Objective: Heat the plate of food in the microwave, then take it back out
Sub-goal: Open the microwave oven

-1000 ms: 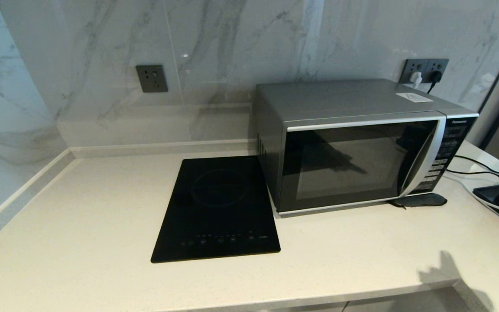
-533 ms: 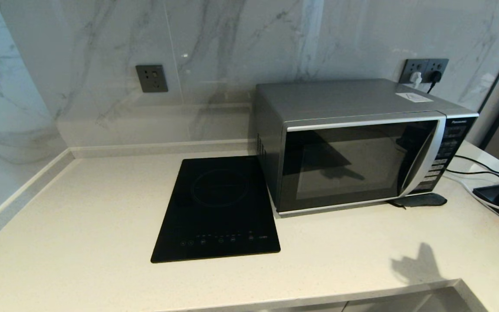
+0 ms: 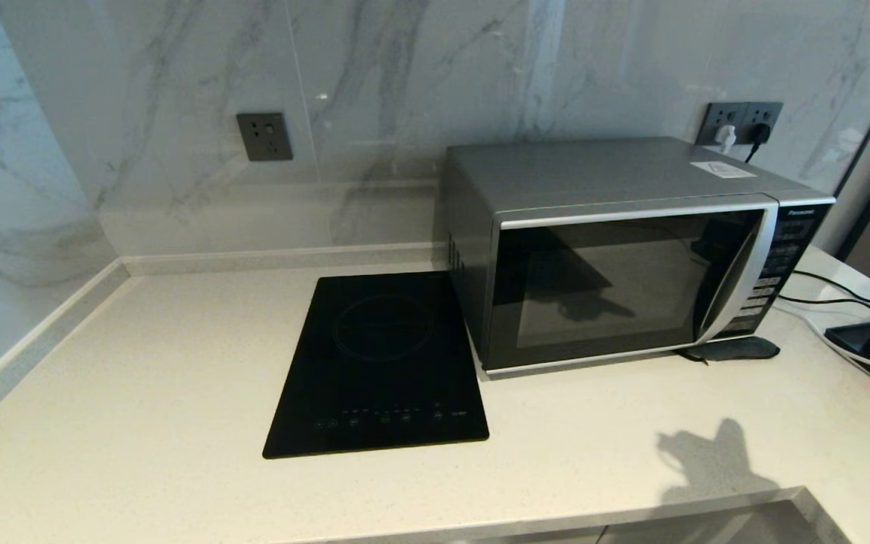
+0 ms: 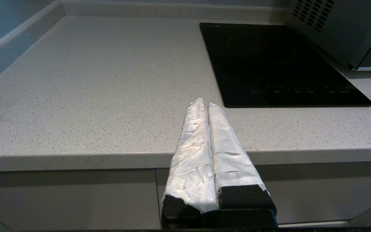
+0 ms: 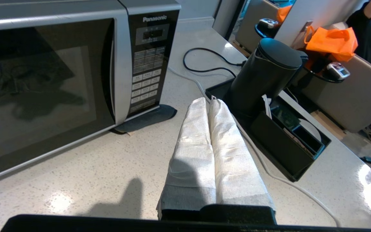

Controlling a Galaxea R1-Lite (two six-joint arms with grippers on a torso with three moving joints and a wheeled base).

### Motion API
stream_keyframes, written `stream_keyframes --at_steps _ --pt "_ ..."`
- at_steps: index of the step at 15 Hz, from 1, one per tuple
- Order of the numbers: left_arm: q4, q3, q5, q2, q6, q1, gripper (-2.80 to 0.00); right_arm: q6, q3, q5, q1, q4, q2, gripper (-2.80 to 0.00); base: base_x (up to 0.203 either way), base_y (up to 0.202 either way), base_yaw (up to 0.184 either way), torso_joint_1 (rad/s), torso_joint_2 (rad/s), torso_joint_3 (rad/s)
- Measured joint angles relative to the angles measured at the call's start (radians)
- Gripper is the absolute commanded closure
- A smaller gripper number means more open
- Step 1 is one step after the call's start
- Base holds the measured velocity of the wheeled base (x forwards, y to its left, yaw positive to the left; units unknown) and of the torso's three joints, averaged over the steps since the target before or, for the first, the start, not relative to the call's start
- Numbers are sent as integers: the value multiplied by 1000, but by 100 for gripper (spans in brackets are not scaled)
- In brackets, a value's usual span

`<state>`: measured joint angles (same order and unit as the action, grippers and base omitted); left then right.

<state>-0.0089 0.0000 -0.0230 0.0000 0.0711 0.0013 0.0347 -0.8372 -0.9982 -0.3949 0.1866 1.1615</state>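
Pale speckled countertop (image 3: 140, 363), marble wall (image 3: 405, 91) behind w/ grey socket (image 3: 264, 137); black cooktop (image 3: 378, 363) mid-counter, kettle (image 5: 262, 75) by right edge.

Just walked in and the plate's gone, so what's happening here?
Nothing is being handled. The microwave sits on the counter with its door closed beside the black cooktop. No plate is visible. The right gripper, empty and shut, hovers over the counter near the microwave's button panel; the left gripper, also shut, is at the counter's front edge.
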Motion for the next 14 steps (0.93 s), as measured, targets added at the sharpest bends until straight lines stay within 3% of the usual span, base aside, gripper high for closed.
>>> stream_keyframes --at_steps 3,4,10,14 --pt "0 0 0 0 0 0 0 -1 10 -11 0 2 19 0 0 0 0 0 0 0" --pt "0 0 0 0 0 0 0 -4 14 -13 0 6 26 -280 0 0 0 0 0 0" --pt "0 0 1 0 0 0 0 -8 39 -44 1 112 105 -280 0 0 0 0 0 0" --pt "0 0 0 0 0 0 0 -88 -3 -99 2 111 197 -280 0 0 0 0 0 0"
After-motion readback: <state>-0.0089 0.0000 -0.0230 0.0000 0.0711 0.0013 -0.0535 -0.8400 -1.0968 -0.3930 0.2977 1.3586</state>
